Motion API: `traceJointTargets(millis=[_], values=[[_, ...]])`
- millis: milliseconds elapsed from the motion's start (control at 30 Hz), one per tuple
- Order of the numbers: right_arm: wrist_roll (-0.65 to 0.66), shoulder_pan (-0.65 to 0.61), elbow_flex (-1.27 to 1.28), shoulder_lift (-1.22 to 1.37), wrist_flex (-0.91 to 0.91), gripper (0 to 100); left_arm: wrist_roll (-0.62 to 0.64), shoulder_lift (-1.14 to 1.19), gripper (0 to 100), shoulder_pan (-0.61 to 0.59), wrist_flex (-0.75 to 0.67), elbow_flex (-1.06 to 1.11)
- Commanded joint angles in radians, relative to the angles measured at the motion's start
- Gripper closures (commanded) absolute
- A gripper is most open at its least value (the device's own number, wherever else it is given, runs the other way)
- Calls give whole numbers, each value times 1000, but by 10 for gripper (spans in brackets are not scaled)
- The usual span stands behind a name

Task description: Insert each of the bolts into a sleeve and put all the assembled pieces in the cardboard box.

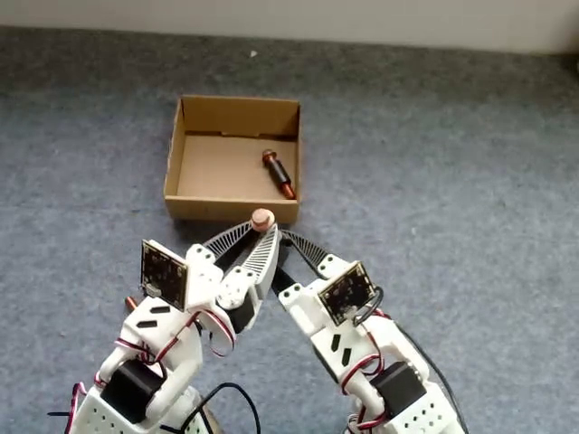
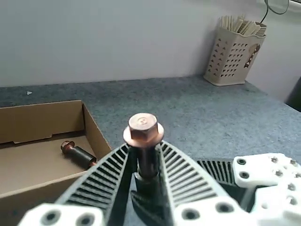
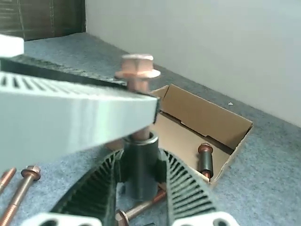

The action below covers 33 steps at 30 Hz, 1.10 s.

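Insertion step: left end effector (image 2: pixel 146 154) is clamping a bolt (image 2: pixel 143 129) upright, shank tip sitting in the mouth of the sleeve (image 3: pixel 139 172) that the right end effector (image 3: pixel 140 161) is gripping, just before the box (image 1: pixel 172 167). One assembled piece (image 1: pixel 279 174) is lying inside. Next probably needs a straight push down, axes aligned.

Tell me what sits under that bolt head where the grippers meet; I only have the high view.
Observer: A dark sleeve, upright, with the right gripper shut on it.
Operator: Is it in yet?
Observer: The shank of the bolt reaches the sleeve's mouth; the left gripper clamps the shank just below the head.
Operator: Any more to do?
Observer: Yes, loose bolts lie on the carpet beside the left arm.
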Motion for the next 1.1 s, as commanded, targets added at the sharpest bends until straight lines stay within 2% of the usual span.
traceJointTargets(millis=[0, 167, 333, 733, 867, 967, 1067], values=[[-21, 56, -97, -18, -5, 994, 2, 15, 980, -8, 25, 4], [-21, 59, -96, -18, -5, 994, 0, 12, 885, 27, 91, 5], [-18, 62, -96, -18, -5, 994, -60, 7, 884, 45, 101, 5], [-20, 143, -31, -18, -13, 994, -63, 5, 885, 50, 110, -21], [-20, 143, -2, -18, -13, 994, -75, 5, 921, 48, 109, -21], [-20, 143, -2, -18, -13, 994, -158, 5, 991, 51, 107, -21], [-20, 145, 2, -18, -12, 994, -186, 5, 993, 51, 107, -18]])
